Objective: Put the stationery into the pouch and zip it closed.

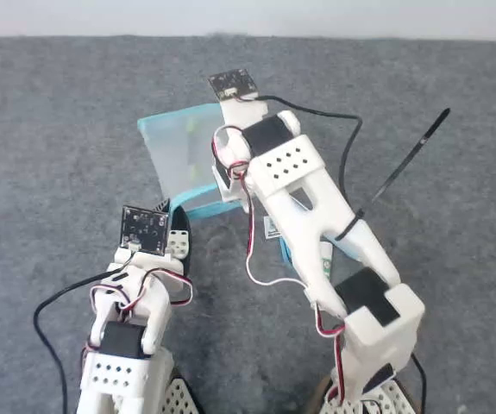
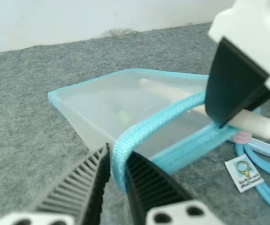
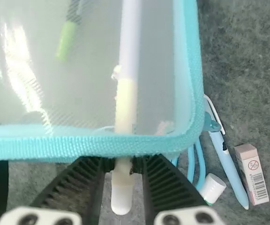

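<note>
Here, as I see it from the remote station, the left gripper (image 2: pixel 118 155) is closed down to a narrow slit. Its two ribbed jaws pinch the turquoise edge band of the pouch (image 2: pixel 102 105) and lift that edge off the grey table (image 1: pixel 58 129). The pouch is translucent and extends straight out ahead of this gripper's fingertips. Its mouth faces back toward both arms.

The right gripper (image 3: pixel 123 168) stands just beside the left one at the same open edge. Its jaws are drawn in on the rear end of a white pen (image 3: pixel 121 194), with only thin gaps visible at either side. The pen runs forward from between the fingertips, under the upper turquoise band and into the pouch, so most of its length lies inside. A green marker (image 3: pixel 66 37) is also in the pouch, farther in than the fingertips and off to one side of the pen.

Outside the pouch, just beside the right gripper's outer jaw, lie a blue pen (image 3: pixel 228 168), an eraser (image 3: pixel 252 174) and a small white cap-shaped piece (image 3: pixel 213 186), all on the table. A turquoise cord (image 2: pixel 261 190) and a white label (image 2: pixel 244 174) lie close below the held pen. A black strip (image 1: pixel 411 159) sticks out from the right arm.
</note>
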Controlling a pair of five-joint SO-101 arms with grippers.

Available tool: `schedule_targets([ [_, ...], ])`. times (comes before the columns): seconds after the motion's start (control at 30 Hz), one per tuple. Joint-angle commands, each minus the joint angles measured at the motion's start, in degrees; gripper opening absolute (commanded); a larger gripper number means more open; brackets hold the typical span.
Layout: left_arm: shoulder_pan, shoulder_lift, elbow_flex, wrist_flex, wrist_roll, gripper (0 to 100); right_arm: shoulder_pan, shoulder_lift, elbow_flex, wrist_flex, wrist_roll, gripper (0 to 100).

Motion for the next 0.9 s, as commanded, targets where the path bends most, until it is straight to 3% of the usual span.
schedule_targets([
  [0.0, 0.44, -0.88, -2.59, -0.7, -0.18, 1, 0.75, -0.57, -6.15, -0.66, 0.09, 8.6],
  [0.13, 0.44, -0.88, -2.59, -0.7, -0.18, 1, 0.48, -0.48, -6.24, -0.57, 2.9, 25.3],
  [0.2, 0.44, -0.88, -2.59, -0.7, -0.18, 1, 0.75, -0.48, -6.24, -0.48, 5.01, 29.0],
  [0.43, 0.44, -0.88, -2.59, -0.7, -0.18, 1, 0.84, -5.05, -6.33, 4.44, 12.48, 29.2],
  [0.63, -0.09, -0.88, -2.59, -0.7, -0.18, 1, 2.95, -14.81, -5.27, 16.4, 20.13, 29.0],
  [0.87, -0.09, -0.88, -2.51, -0.7, -0.18, 1, 12.35, -31.25, 8.79, 15.6, 29.27, 13.9],
])
